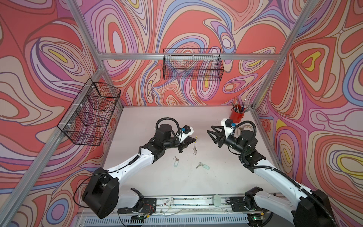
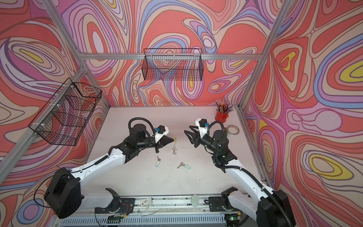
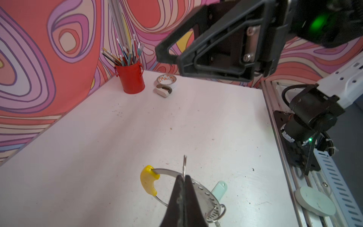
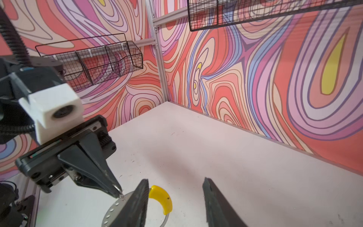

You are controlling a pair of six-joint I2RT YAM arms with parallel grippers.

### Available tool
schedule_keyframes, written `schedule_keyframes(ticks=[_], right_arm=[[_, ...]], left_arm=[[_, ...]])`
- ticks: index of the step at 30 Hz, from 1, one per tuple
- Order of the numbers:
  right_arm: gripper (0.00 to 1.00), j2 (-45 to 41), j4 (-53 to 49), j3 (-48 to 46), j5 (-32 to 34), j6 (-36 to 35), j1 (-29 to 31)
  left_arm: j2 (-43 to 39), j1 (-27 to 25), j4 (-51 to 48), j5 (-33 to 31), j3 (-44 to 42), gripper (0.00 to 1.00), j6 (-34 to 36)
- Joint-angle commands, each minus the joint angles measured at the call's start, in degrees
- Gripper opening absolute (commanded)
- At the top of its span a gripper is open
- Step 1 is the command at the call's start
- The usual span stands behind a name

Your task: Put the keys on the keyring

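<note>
Nearest us in both top views, one key (image 1: 175, 160) and a second key (image 1: 202, 166) lie flat on the table (image 1: 157, 182), apart from each other and untouched. Just beyond them the left gripper (image 1: 194, 139) is clamped shut on the keyring (image 3: 205, 197), holding it raised and on edge; whether its lower wire loops touch the table we cannot tell. Farther on, the right gripper (image 1: 210, 129) hangs free with its jaws apart, holding nothing. We judge the step in hand to be handing the keyring to the right gripper. The ring should be held steady while the free arm comes to it and takes hold of its free part. The top views give the ring only as a thin line. The left wrist view shows its flat face, its row of holes, the yellow sleeve (image 3: 147, 180) and one tag behind it, with the tape roll (image 3: 166, 79) and red cup (image 3: 130, 78) far off. The right wrist view shows no key.
</note>
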Motion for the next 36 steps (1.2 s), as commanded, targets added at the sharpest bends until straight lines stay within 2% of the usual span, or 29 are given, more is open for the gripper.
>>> schedule_keyframes(ticks=[1, 5, 14, 22, 36], right_arm=[[0.48, 1.02, 1.52, -0.35, -5.64, 6.66, 0.02], [0.48, 1.07, 2.76, -0.29, -10.25, 8.98, -0.05], [0.46, 4.00, 9.21, -0.43, -20.49, 14.40, -0.05], [0.37, 7.43, 11.46, 1.69, -24.43, 16.27, -0.05], [0.32, 9.20, 16.30, 2.21, -26.12, 18.77, 0.08]], left_arm=[[-2.34, -0.30, 15.69, -0.57, -3.43, 0.00, -11.68], [-3.04, -0.30, 25.31, -2.58, -7.26, 0.00, -18.62], [0.72, -0.56, 41.68, -1.67, -11.01, 0.00, -29.54], [3.63, -1.35, 46.56, -0.69, -11.59, 0.00, -31.44], [6.41, -1.70, 49.32, 1.62, -11.26, 0.00, -31.95]])
